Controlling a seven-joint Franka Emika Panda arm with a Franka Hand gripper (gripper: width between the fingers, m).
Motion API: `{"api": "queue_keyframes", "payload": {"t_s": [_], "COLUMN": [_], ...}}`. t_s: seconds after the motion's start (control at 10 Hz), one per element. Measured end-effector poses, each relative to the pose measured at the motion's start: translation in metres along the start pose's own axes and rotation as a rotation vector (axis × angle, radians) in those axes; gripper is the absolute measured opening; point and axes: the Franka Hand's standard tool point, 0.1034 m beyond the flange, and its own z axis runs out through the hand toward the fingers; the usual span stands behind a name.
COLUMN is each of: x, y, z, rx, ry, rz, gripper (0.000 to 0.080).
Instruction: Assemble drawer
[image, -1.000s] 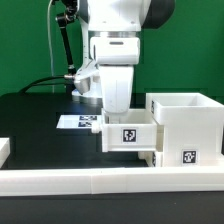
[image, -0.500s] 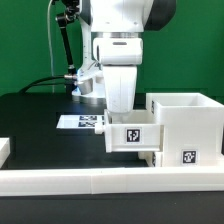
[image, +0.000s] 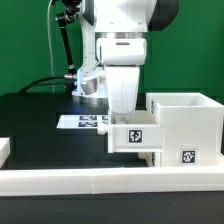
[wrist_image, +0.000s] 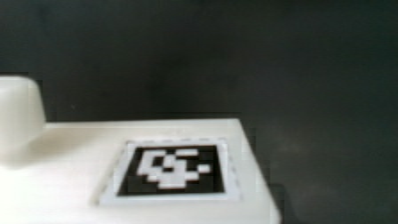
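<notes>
Exterior view: the tool (image: 124, 112) sits low in a small white tray (image: 133, 136), fingertips hidden, so its grip can't be told; the tray meets the casing (image: 185, 125) on the exterior view's right, above the black table (image: 40, 125), near the marker board (image: 82, 122)

My arm (image: 122, 50) is white with black joints against a green backdrop (image: 30, 40), while the white casing (image: 185, 125), white tray (image: 133, 135) with its black-and-white square tag (wrist_image: 173, 168), and black-and-white marker board (image: 82, 122) sit on a black table (image: 35, 125).
</notes>
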Motion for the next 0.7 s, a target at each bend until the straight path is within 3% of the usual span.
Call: {"api": "queue_keyframes", "payload": {"t_s": [0.6,0.7], "x": [-0.0006,-0.0019], "y": [-0.0001,-0.0008], "z": [0.0004,0.0001], "rx": [-0.003,0.011], "ry": [0.001,-0.003], "rz": [0.027,0.028], "gripper": [0.0042,0.0042]}}
